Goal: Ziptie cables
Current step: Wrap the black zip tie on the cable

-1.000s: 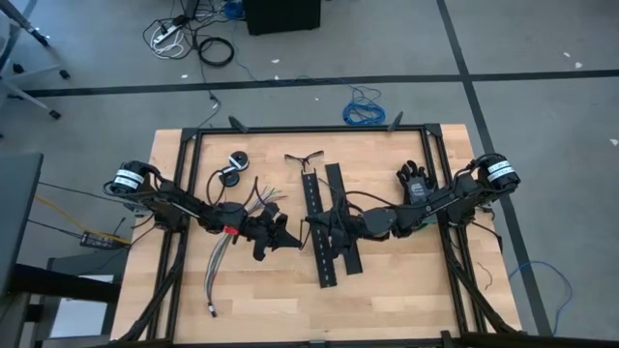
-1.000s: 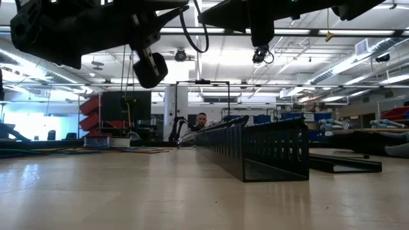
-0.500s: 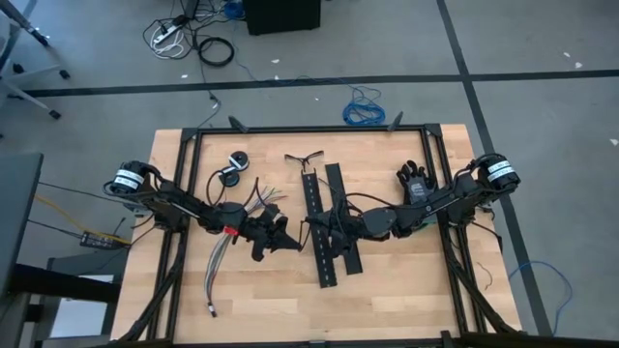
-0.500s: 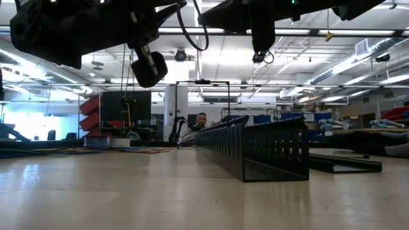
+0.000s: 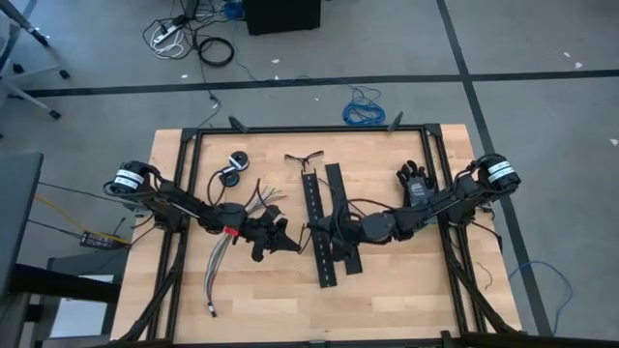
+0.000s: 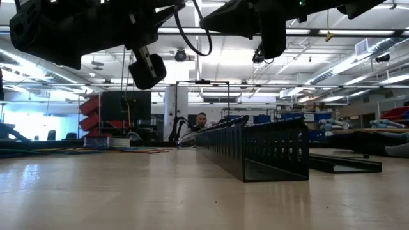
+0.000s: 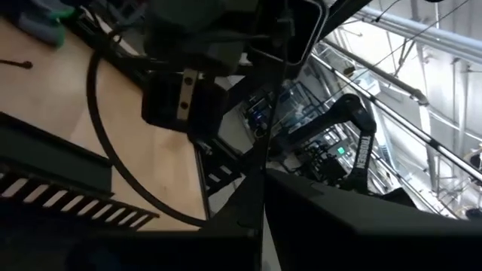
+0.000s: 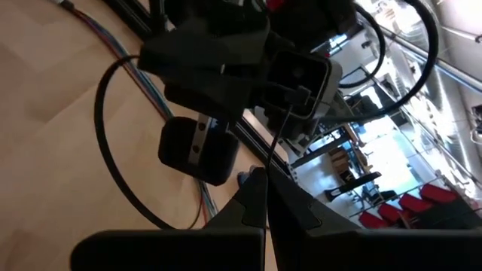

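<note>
Overhead, a pale wooden desk (image 5: 387, 290) framed in black rails sits on a grey concrete floor (image 5: 542, 58) crossed by dark tape lines; at desk level the room behind is a bright workshop with strip lights, red bins and a person seated far back.

Two dark arms meet near the desk's centre. The left gripper (image 5: 283, 239) hangs at about 9 o'clock of centre, its fingers pressed together; the right gripper (image 5: 317, 230) faces it just beside, over the black strips, fingers also pressed together and pinching a thin black ziptie (image 8: 269, 162), which shows in the wrist views as a needle-narrow line running between the two grippers. How many zipties there are cannot be told.

Two wide black strips (image 5: 334, 198) lie side by side from 12 to 6 o'clock.

One bundle of cables (image 5: 221, 263) lies under the left arm toward 8 o'clock: thin grey and pale wires, bound by a red band near the arm, splaying out at the 12 o'clock end.

One blue coiled cable (image 5: 363, 109) lies on the floor beyond the 12 o'clock edge.
</note>
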Controlling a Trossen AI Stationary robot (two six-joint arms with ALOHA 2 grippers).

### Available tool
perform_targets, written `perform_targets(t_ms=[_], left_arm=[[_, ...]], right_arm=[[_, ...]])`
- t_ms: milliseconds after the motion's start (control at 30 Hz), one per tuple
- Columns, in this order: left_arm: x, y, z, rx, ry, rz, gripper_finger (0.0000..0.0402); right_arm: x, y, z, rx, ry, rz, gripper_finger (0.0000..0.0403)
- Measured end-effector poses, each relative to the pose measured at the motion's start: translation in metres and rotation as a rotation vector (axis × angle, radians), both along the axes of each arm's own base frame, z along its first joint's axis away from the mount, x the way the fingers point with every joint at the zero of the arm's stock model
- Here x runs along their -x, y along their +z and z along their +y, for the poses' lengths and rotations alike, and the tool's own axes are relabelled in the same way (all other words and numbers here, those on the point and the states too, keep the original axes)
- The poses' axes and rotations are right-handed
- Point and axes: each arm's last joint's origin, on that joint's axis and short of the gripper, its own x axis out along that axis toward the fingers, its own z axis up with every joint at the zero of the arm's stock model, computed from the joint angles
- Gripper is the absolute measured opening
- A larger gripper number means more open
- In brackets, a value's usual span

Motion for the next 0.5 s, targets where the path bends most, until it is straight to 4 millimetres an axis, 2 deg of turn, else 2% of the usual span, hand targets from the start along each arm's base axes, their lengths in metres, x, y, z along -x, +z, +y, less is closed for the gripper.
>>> perform_targets(t_ms=[367, 500], left_arm=[[-0.0018, 0.001, 0.005, 0.009, 0.055, -0.004, 0.0], [-0.0022, -0.0037, 0.0048, 0.024, 0.054, 0.055, 0.0]], right_arm=[[0.0018, -0.0047, 0.0041, 0.024, 0.019, 0.051, 0.0], [0.0019, -0.0047, 0.0036, 0.05, 0.006, 0.055, 0.0]])
